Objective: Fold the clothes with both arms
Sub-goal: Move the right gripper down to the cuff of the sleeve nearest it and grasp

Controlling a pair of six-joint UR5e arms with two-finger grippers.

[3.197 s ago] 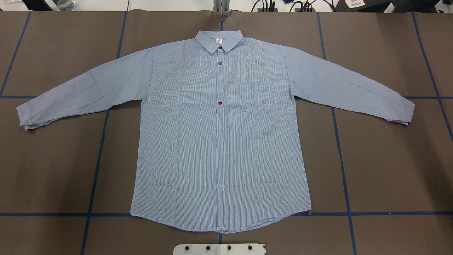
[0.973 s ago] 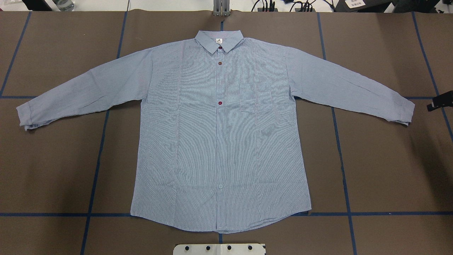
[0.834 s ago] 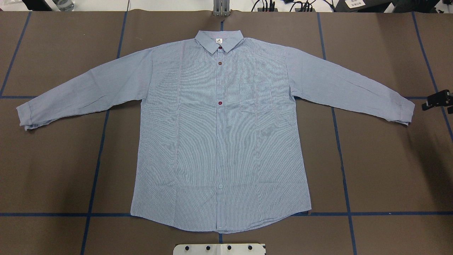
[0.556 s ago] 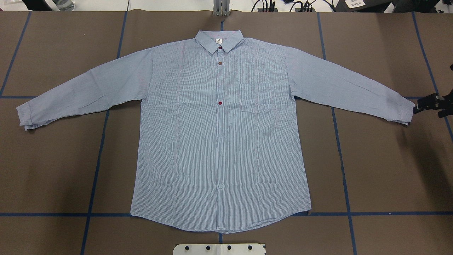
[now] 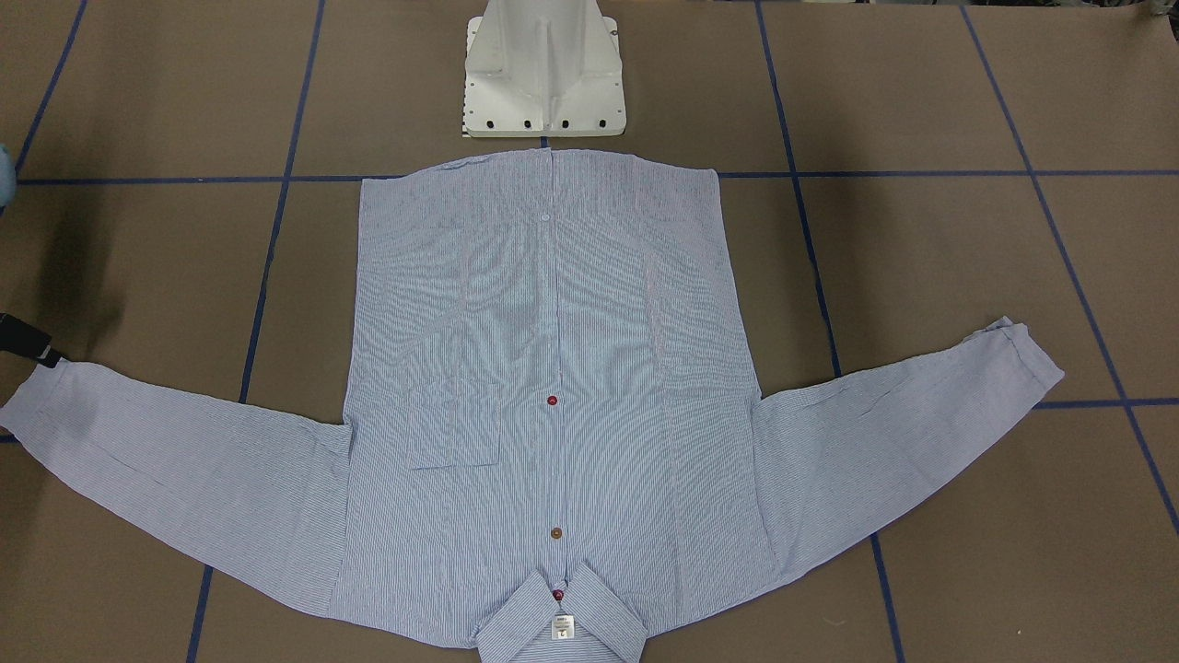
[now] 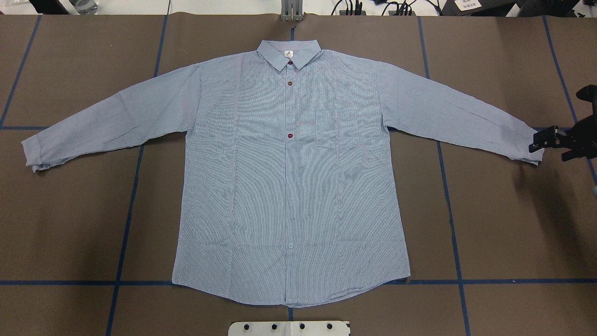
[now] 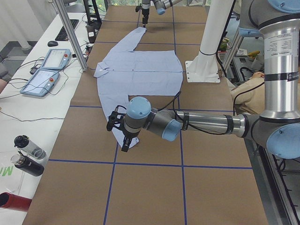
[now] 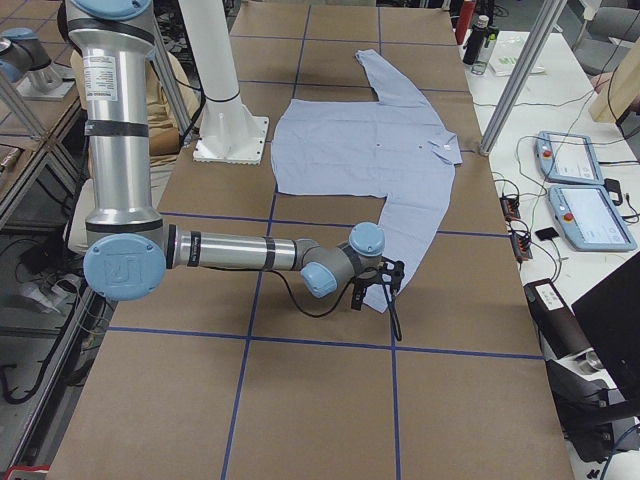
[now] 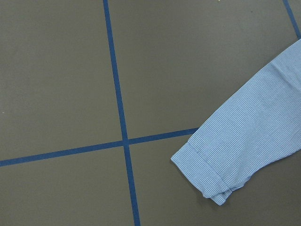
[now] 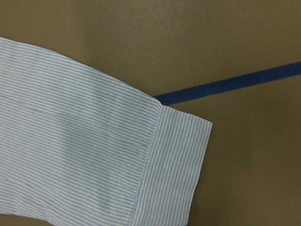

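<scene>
— Brown table top point(image 6: 503, 224), ruled into big squares by blue tape lines point(image 6: 125, 219). Where does the shirt sit on it?

— The shirt point(image 6: 289, 186) lies flat in the middle, face up and buttoned. Both sleeves are spread out to the sides. Its collar point(image 6: 289, 53) is at the far edge and its hem is just beside the white pedestal base point(image 5: 543, 74).

— And the right gripper point(image 6: 552, 145)?

— It's at the end of the sleeve on the robot's right. From overhead its two prongs stand apart with nothing between them, and one tip overlaps the edge of the right cuff point(image 10: 174, 165). In the front-facing view a black finger point(image 5: 29, 341) meets that cuff's corner. Whether it presses on the cloth I can't tell.

— The left gripper point(image 7: 119, 135)?

— That one shows only from the table's end, hanging high over the end of the other sleeve. It's spread open. Its wrist camera looks down on the left cuff point(image 9: 207, 174), which lies to the lower right of a tape crossing.

— What else is around?

— A metal post point(image 7: 70, 33) stands at the table's edge near the collar. Beyond it, on a white side bench, are two control pendants point(image 7: 47, 65) and some bottles point(image 7: 28, 154), all off the brown surface.
</scene>
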